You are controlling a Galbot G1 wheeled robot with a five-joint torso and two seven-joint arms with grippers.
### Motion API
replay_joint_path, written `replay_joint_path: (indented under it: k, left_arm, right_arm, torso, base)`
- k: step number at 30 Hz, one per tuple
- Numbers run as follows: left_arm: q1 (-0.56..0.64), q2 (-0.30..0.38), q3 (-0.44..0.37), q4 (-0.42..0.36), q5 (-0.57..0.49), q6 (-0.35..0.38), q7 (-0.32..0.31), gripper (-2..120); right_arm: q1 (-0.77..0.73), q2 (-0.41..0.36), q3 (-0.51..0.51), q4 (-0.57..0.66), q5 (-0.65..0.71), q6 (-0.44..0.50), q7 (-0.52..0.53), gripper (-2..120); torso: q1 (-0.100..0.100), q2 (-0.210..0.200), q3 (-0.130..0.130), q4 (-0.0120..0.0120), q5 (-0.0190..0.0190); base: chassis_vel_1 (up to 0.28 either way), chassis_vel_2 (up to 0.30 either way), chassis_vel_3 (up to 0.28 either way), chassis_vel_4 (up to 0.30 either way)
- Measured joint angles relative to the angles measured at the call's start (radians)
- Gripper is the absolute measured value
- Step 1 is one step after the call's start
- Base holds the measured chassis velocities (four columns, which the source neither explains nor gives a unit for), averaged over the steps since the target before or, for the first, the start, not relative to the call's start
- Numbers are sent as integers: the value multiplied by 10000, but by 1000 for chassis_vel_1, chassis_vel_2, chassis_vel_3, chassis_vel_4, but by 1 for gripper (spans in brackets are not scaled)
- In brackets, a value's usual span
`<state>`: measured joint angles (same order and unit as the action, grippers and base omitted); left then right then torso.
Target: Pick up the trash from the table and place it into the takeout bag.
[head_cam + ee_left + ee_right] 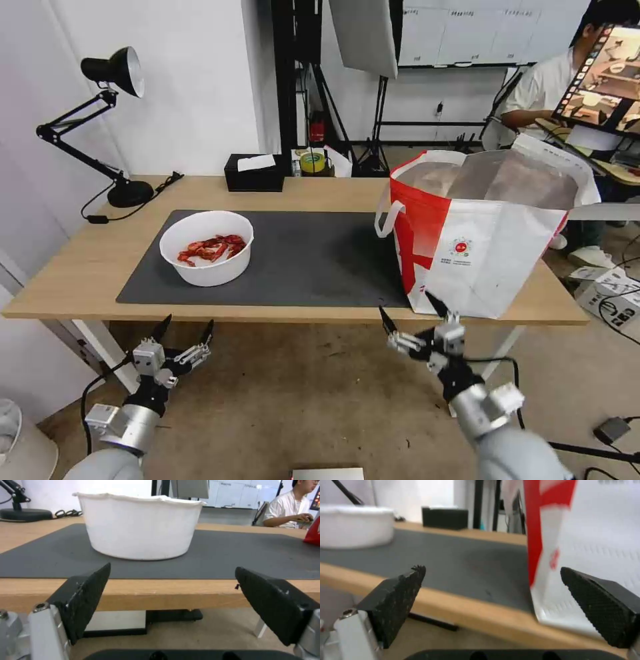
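The white bowl (207, 248) of red crayfish shells sits on the grey mat (307, 260) at the counter's (80, 267) left; the takeout bag (487, 233) stands at the right. Behind are a black tissue box (254, 173) and desk lamp (107, 120). Left gripper (185, 328) and right gripper (408, 313) hover before the counter edge, jaws spread wide, empty.

A black lamp (110, 127) stands at the desk's far left corner; a black tissue box (254, 173) and yellow tape roll (312, 162) sit along the back edge.

Head view looks down over the table (87, 267); both wrist views face its near edge, low.
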<state>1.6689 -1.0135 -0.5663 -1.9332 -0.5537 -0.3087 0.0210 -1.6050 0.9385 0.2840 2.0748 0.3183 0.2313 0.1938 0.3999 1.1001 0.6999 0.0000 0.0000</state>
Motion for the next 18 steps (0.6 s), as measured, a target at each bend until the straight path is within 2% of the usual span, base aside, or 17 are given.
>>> replay_joint_path:
  k: [10,18]
  left_arm:
    - [60,-23,-12,23,29,-69,24,100]
    - [68,-103,24,13,52,-70,28,100]
  right_arm:
    - [-102,286,-30,-445,-28,255,140,100]
    - [65,190,-32,-499,-205,684,145,100]
  torso:
    - [1,-1,0,0,0]
    - [0,-1,1,0,0]
  base:
    - [0,0,0,0]
    - [0,0,0,0]
